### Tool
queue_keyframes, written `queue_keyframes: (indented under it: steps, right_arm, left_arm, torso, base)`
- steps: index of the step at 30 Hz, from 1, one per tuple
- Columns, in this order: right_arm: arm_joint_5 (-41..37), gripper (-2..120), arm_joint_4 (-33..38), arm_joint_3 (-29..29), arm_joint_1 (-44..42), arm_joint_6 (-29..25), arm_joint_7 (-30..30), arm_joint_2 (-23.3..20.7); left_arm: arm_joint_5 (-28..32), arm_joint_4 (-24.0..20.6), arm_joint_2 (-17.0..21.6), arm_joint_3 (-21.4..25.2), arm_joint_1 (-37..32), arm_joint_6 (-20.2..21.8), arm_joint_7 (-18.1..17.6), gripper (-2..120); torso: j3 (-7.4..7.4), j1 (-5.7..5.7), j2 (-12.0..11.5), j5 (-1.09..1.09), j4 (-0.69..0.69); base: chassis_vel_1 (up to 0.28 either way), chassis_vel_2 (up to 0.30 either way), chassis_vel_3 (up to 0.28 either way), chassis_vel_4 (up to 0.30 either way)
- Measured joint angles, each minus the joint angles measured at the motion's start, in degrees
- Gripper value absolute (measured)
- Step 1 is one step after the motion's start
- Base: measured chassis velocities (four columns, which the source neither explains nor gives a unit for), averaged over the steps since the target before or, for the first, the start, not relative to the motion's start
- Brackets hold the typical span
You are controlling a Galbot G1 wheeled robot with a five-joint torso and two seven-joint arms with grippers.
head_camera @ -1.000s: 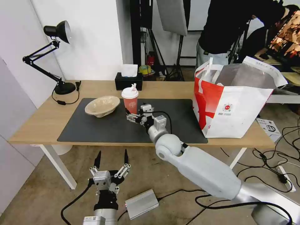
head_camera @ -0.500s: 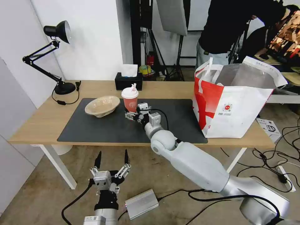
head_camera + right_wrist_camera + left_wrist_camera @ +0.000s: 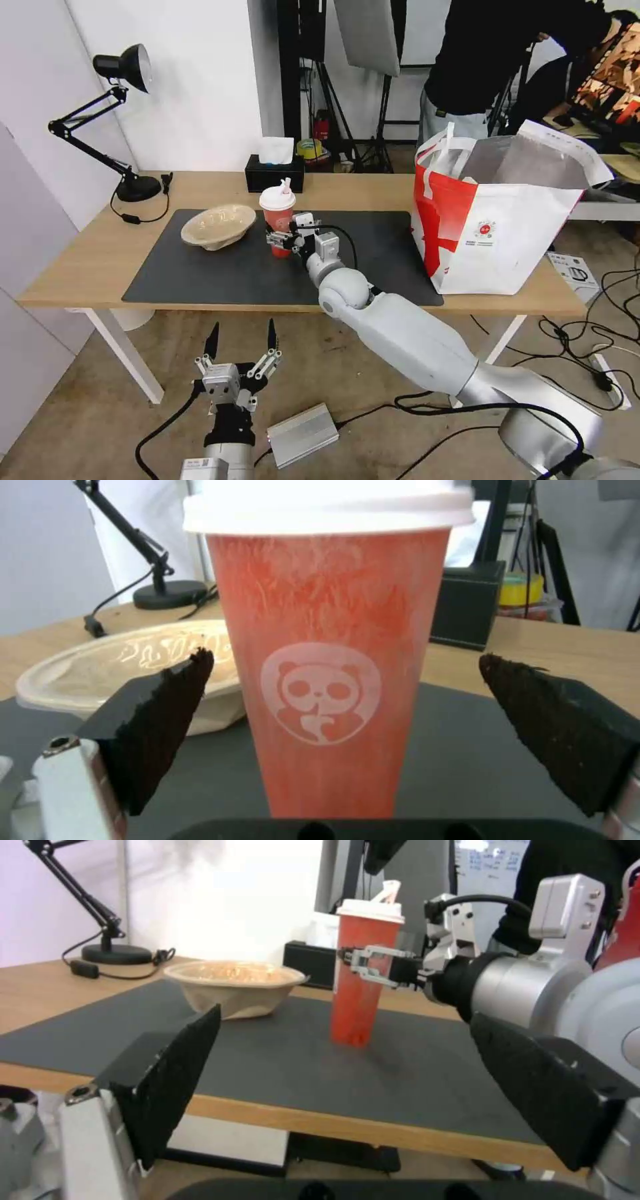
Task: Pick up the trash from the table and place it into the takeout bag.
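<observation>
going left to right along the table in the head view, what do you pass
desk lamp → pulp bowl → red drink cup with the open right gripper around it → takeout bag

The red cup (image 3: 331, 670) stood between the open jaws of the right gripper (image 3: 333, 715), gaps left on both sides. The pulp bowl (image 3: 127, 667) crowded one jaw; dark mat (image 3: 453, 760) beyond the other lay bare.
</observation>
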State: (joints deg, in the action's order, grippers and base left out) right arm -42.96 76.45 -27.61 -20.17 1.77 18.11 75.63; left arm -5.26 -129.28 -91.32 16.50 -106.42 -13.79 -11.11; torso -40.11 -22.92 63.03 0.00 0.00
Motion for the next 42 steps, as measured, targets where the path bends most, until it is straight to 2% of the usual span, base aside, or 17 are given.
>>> queue_keyframes:
  steps: [23, 37, 40, 42]
  right_arm:
    - [0.67, 100, -7.47, 1.58, 1.86, -1.46, -2.58, 4.19]
    - [-1.17, 100, -13.14, 3.43, 2.23, -3.73, -7.82, 6.72]
    - [-1.31, 99, -13.15, 3.45, 2.24, -3.85, -8.24, 6.9]
    - [-1.4, 93, -13.12, 3.45, 2.22, -4.33, -8.67, 7.11]
  left_arm:
    - [0.33, -0.14, 0.01, -0.1, -0.23, -0.23, 0.01, 100]
    - [0.23, -0.23, 0.01, -0.16, -0.71, -0.72, 0.16, 100]
    - [0.11, -0.23, 0.0, -0.21, -0.88, -0.88, 0.17, 100]
    - [-0.09, -0.26, 0.0, -0.17, -1.02, -1.1, 0.17, 100]
  torso:
    - [0.0, 0.0, 0.0, 0.0, 0.0]
    - [0.0, 0.0, 0.0, 0.0, 0.0]
    - [0.0, 0.0, 0.0, 0.0, 0.0]
    - [0.0, 0.0, 0.0, 0.0, 0.0]
  base:
    - [0.0, 0.0, 0.0, 0.0]
    - [0.0, 0.0, 0.0, 0.0]
    - [0.0, 0.0, 0.0, 0.0]
    - [0.0, 0.0, 0.0, 0.0]
